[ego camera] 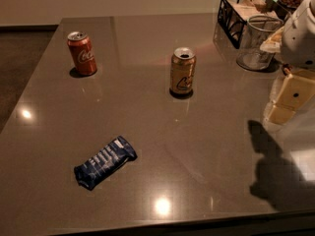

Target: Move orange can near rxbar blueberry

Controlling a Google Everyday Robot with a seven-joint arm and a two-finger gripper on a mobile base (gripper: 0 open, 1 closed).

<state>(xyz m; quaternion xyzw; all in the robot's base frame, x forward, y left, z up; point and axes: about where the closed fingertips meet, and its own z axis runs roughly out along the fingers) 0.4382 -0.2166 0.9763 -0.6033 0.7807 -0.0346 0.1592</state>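
The orange can (182,71) stands upright near the middle of the grey table (206,151), golden-orange with a dark blue logo and a silver top. The rxbar blueberry (105,162), a flat dark blue wrapped bar with white lettering, lies at the front left, well apart from the can. My gripper (288,102) hangs at the right edge of the view, above the table, to the right of the orange can and not touching it. It holds nothing that I can see.
A red cola can (82,53) stands at the back left. A black wire basket (241,18) and a clear round container (258,43) stand at the back right, close to my arm (301,33). The table's front edge runs along the bottom.
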